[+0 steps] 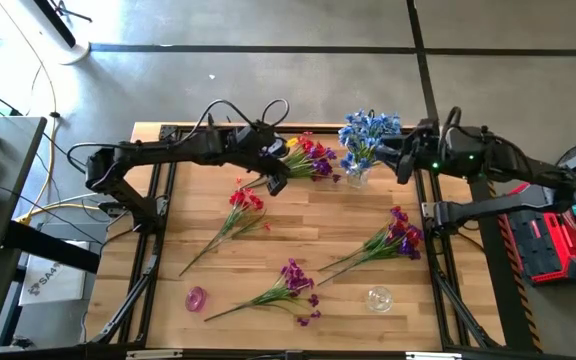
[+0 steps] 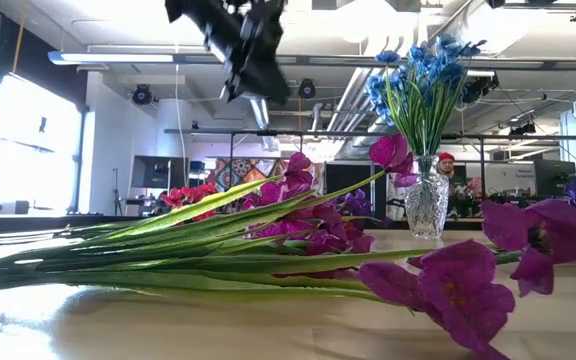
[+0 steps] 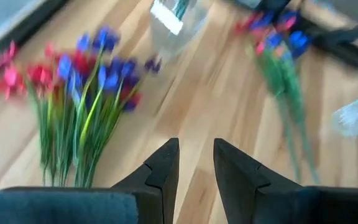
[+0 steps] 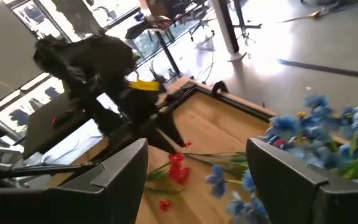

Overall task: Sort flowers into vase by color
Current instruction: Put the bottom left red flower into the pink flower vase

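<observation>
A clear vase (image 1: 356,178) at the table's far side holds upright blue flowers (image 1: 368,132). Left of it, a mixed bunch of red and purple flowers (image 1: 308,158) lies flat on the wood. My left gripper (image 1: 275,182) hovers just left of that bunch, clear of the table (image 3: 196,155), narrowly open with nothing between its fingers. My right gripper (image 1: 400,160) hangs open just right of the blue flowers (image 4: 328,137) and touches nothing. A red spray (image 1: 240,208) and two purple sprays (image 1: 393,240) (image 1: 290,280) lie flat nearer the front.
A small pink object (image 1: 196,298) and a small clear glass (image 1: 378,298) lie near the table's front edge. Bare wood shows in the middle of the table between the sprays. Black frame rails run along the table's left and right sides.
</observation>
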Robot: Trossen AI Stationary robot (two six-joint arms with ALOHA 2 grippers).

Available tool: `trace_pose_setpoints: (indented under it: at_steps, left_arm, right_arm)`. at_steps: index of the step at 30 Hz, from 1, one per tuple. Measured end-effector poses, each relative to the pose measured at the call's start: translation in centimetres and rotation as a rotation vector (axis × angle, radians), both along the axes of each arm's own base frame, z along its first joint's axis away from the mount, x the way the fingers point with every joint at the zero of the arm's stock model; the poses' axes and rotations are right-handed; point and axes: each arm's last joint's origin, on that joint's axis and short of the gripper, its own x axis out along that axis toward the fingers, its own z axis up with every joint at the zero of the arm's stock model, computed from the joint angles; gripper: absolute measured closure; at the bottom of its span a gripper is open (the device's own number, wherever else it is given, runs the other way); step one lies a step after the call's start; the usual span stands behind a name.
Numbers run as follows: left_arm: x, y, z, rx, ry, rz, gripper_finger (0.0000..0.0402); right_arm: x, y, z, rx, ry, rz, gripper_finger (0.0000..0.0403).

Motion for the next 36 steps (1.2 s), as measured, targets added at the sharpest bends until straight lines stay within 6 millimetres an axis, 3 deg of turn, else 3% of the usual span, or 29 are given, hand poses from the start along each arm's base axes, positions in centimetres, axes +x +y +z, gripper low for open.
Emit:
trace_pose_setpoints:
  at_steps: [5,13,19,24,29,36]
  left_arm:
    - [-0.8,-0.1,-2.6,-0.047,0.084,0.021,0.0314]
    - [-1.6,-2.1,-5.5,-0.111,0.18,-0.027,0.0314]
    - [-2.0,-2.1,-7.5,-0.103,0.18,0.09,0.0314]
    - [-2.5,-1.2,-8.0,-0.084,0.209,0.155,0.0314]
    - [-4.0,-0.3,-8.7,-0.177,0.341,0.226,0.0314]
    - [-7.1,-2.3,-8.4,-0.336,0.62,0.21,0.0314]
  right_arm:
    - [1.3,0.9,-0.4,0.021,0.019,0.064,0.0144]
    - [3.3,2.5,-1.1,0.024,0.052,0.138,0.0144]
    - [3.5,2.7,-1.1,0.05,0.043,0.136,0.0144]
    - [3.6,2.7,-0.8,0.074,-0.003,0.127,0.0144]
    - [3.6,2.9,-0.9,0.113,-0.003,0.118,0.0144]
    - [3.8,3.2,-1.1,0.093,0.006,0.093,0.0144]
